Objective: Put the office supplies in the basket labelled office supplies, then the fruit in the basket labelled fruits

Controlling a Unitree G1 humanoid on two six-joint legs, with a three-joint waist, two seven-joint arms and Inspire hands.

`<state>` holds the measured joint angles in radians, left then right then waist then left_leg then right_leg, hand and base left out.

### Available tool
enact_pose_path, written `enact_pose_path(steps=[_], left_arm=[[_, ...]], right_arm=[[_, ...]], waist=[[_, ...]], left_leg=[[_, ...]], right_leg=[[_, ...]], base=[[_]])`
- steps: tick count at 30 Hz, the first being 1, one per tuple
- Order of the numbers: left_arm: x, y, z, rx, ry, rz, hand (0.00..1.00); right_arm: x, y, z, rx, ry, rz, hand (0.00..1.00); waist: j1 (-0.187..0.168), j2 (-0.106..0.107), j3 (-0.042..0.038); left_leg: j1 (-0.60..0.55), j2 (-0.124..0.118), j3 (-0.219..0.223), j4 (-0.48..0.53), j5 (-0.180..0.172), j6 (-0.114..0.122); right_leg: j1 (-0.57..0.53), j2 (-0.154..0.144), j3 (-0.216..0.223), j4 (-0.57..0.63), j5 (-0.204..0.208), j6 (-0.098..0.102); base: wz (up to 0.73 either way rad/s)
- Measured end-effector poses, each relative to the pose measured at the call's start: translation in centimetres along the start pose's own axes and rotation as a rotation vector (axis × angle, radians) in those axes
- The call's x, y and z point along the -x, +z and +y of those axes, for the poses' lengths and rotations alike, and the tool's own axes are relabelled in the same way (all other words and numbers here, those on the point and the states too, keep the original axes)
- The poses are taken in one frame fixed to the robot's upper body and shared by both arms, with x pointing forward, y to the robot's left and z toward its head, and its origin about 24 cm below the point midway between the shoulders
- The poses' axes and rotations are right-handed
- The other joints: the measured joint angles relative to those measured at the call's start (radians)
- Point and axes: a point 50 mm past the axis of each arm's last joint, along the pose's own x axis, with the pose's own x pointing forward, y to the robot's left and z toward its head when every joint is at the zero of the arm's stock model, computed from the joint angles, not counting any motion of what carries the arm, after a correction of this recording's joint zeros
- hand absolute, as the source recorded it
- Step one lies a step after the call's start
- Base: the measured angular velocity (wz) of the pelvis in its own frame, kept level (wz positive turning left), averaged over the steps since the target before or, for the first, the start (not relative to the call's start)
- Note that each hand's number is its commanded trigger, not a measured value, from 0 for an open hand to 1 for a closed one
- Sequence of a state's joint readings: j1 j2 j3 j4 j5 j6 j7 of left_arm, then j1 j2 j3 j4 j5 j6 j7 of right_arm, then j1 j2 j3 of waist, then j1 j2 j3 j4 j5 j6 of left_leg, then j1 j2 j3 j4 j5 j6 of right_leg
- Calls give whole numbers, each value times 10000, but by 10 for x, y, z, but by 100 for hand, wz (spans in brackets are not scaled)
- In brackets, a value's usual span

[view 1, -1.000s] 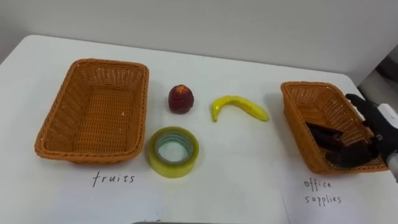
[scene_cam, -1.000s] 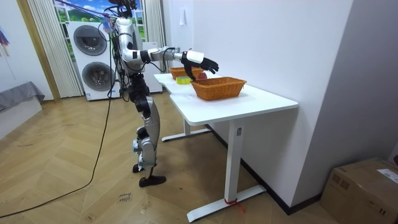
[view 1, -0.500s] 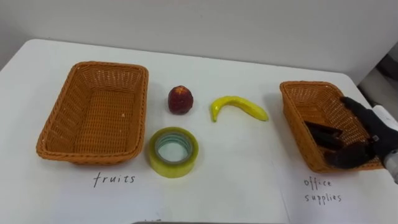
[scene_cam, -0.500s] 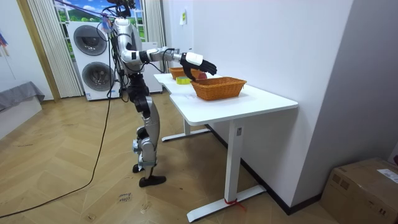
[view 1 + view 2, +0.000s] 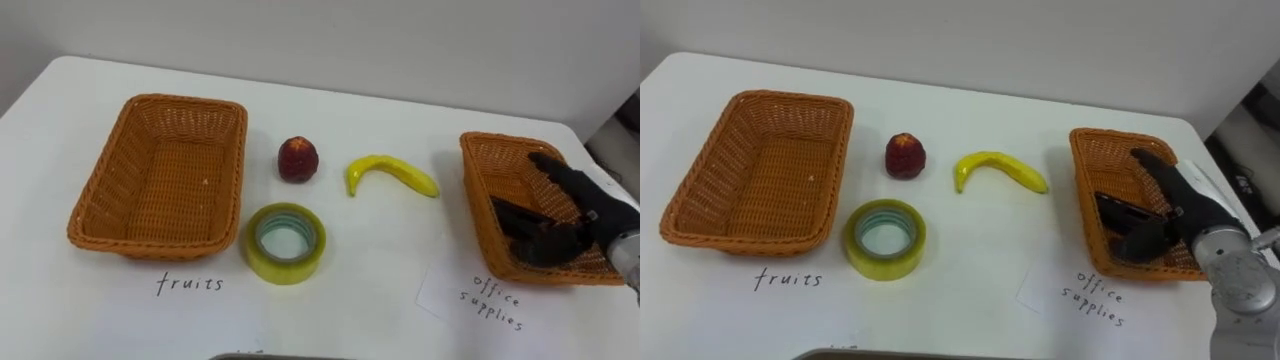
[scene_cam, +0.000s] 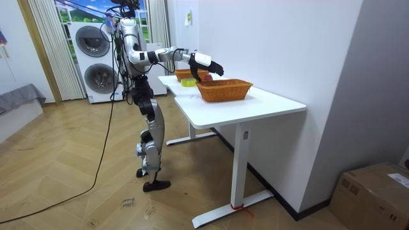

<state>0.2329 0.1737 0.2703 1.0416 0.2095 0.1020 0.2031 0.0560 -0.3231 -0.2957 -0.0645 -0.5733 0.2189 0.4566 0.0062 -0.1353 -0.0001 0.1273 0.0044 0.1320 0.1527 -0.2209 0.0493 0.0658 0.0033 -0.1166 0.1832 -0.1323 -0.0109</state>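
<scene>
Wicker baskets are set at either end of the desk (image 5: 400,265): a left basket (image 5: 190,101) and a right basket (image 5: 498,138). Between them a red fruit (image 5: 298,160) and a banana (image 5: 390,173) are laid, with a tape roll (image 5: 285,243) nearer the front edge. The right robot hand (image 5: 585,205) is held over the right basket with fingers spread wide and nothing gripped. A dark item (image 5: 512,214) is seen lying inside, just beside the thumb. In the room view the robot is shown standing at the desk's long side, its right arm outstretched.
</scene>
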Motion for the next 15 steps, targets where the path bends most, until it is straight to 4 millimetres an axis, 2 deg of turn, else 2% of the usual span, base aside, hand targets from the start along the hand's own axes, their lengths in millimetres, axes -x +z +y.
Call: enact_pose_path(steps=[15], left_arm=[[0, 2, 0, 10, 8, -46, 0]], right_arm=[[0, 0, -1, 232, -54, 103, 0]], waist=[[-33, -6, -9]], left_leg=[[-2, -3, 18, 14, 2, 2]], right_leg=[[-14, 1, 38, 3, -1, 0]], base=[[0]])
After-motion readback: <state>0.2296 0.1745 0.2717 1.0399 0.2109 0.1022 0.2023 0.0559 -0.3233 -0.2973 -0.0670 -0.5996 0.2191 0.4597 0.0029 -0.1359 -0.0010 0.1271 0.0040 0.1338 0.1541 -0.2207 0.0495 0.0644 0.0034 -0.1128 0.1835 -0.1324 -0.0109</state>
